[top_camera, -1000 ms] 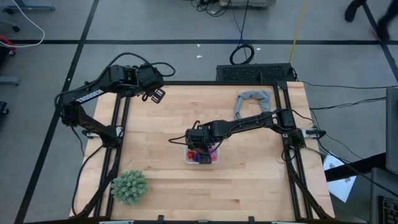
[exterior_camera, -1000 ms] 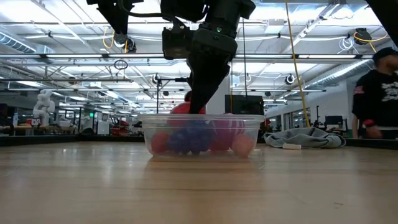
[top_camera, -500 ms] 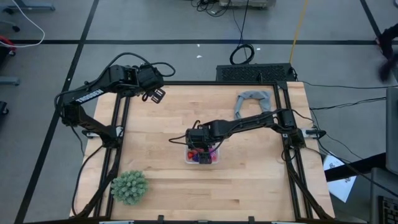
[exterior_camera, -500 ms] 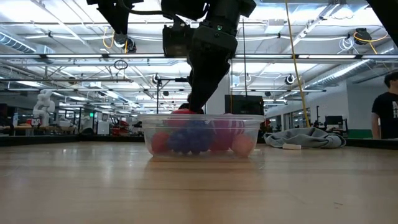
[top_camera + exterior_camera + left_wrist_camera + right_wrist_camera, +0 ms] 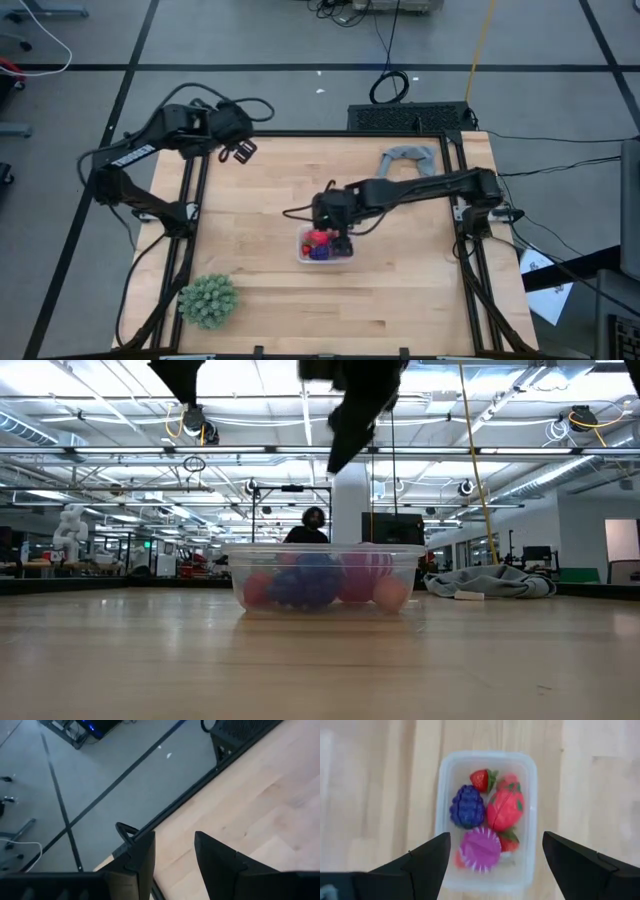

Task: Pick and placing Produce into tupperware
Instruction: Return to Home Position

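The clear tupperware (image 5: 325, 246) stands on the wooden table a little near of its middle. Inside it lie produce pieces: a small strawberry (image 5: 481, 779), a dark purple berry (image 5: 467, 807), a larger red oval (image 5: 505, 808) and a magenta piece (image 5: 480, 848). My right gripper (image 5: 496, 837) hangs open above the tub (image 5: 325, 578), pointing steeply down, well clear of the rim, with nothing between its fingers. Over the table's far left corner my left gripper (image 5: 243, 150) waits open and empty, its fingers (image 5: 145, 852) a short way apart.
A green spiky ball (image 5: 208, 300) sits near the table's near left corner. A grey cloth ring (image 5: 408, 160) lies at the far right. A dark box (image 5: 410, 117) stands beyond the far edge. A person (image 5: 313, 525) shows far off behind the tub.
My right gripper has risen from the tub's rim to well above it and drawn slightly toward the table's right edge. A red piece that showed at its fingertips by the rim no longer shows there. The tub has stayed in place.
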Controlling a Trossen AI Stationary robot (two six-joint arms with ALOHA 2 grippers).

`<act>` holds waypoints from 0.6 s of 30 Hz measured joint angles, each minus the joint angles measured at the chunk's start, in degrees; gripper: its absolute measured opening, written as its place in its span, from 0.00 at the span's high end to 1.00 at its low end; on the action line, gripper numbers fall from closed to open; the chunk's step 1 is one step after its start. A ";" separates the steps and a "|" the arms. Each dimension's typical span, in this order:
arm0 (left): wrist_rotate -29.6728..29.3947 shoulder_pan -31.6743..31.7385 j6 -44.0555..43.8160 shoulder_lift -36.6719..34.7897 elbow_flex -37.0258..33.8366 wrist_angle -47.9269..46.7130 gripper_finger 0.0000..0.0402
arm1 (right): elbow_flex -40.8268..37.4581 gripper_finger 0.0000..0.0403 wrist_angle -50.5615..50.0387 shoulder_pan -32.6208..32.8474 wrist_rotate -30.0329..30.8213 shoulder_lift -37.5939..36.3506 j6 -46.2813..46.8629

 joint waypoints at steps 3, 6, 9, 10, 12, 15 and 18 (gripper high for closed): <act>-0.89 0.00 0.00 -3.18 -0.01 0.12 0.64 | 0.00 0.23 -2.50 0.43 0.04 -4.38 0.77; -2.07 -0.08 0.01 -8.24 -0.01 -0.18 0.64 | 0.00 0.23 -3.77 1.16 0.00 -8.80 3.33; -1.89 -1.92 -1.16 -14.65 -0.06 -0.90 0.64 | -0.51 0.23 -4.30 2.31 0.03 -13.05 6.14; -1.35 -3.11 -1.67 -16.96 -0.42 -0.78 0.64 | -1.37 0.23 -4.19 2.86 0.05 -14.68 6.75; 0.70 -6.12 -2.89 -21.74 -2.34 -0.76 0.64 | -3.43 0.23 -4.05 3.99 0.09 -17.78 7.51; 3.04 -11.46 -7.02 -29.59 -8.53 -0.04 0.64 | -8.27 0.23 -3.99 5.73 0.04 -23.04 7.96; 3.11 -15.93 -11.32 -37.68 -17.63 2.09 0.64 | -15.07 0.23 -2.16 7.45 0.20 -29.32 6.82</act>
